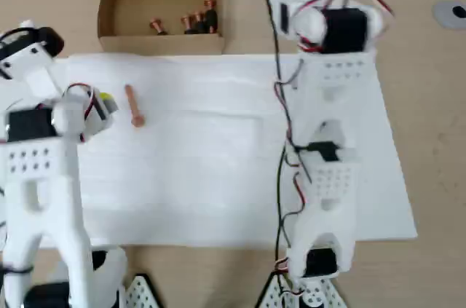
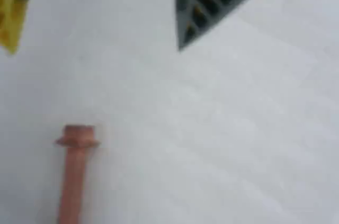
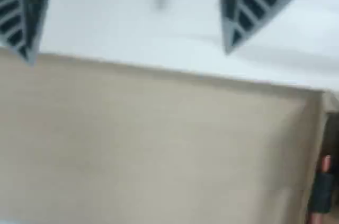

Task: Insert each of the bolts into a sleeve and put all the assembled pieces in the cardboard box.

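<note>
Left wrist view: left gripper [image 2: 95, 49] spread wide near a bolt [image 2: 74, 176]; right gripper [image 3: 127, 54] also spread, near the cardboard box [image 1: 108, 4]

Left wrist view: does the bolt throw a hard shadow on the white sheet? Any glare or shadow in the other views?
Left wrist view: soft light, no hard shadow beside the bolt on the white sheet. High view: the sheet is bright and even, no glare spot. Right wrist view: a faint grey shadow on the sheet beside one finger.

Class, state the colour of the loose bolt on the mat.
Copper-coloured bolt, clearest in the left wrist view.
</note>
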You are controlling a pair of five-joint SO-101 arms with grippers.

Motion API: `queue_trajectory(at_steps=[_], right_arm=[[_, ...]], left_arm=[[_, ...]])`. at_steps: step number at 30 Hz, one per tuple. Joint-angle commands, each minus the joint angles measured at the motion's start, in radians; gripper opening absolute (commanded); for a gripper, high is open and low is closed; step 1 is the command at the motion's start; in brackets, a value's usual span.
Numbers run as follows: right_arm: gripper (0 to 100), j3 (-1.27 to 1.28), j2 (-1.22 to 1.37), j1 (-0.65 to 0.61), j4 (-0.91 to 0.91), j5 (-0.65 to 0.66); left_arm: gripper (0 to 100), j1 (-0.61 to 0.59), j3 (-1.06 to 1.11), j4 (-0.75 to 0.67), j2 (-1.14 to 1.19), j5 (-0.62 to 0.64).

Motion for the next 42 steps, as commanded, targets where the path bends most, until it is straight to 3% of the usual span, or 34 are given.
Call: queue_trajectory(at_steps=[1, 13, 16, 19, 23, 31, 42], right_arm=[[26.4, 0.147, -0.140, 0.048, 0.015, 0.032], [26.4, 1.239, -0.668, 0.036, 0.009, 0.048], [26.4, 1.408, -0.723, 0.048, 0.006, 0.193], [26.4, 1.457, -0.720, 0.077, 0.006, 0.391], [26.7, 1.458, -0.665, 0.094, 0.000, 0.474], [26.5, 1.497, -0.513, 0.193, -0.114, 0.852], [26.4, 1.489, -0.384, 0.196, -0.110, 0.999]], left_arm=[[21, 0.023, -0.061, -0.012, 0.094, 0.000], [21, 0.041, -0.055, 0.052, 0.234, -0.094], [21, 0.041, -0.054, 0.077, 0.234, -0.143], [21, 0.041, -0.044, 0.083, 0.229, -0.141], [21, 0.040, -0.008, 0.032, 0.225, -0.095], [21, 0.040, 0.081, -0.092, 0.223, -0.034], [21, 0.040, 0.084, -0.150, 0.223, -0.041]])
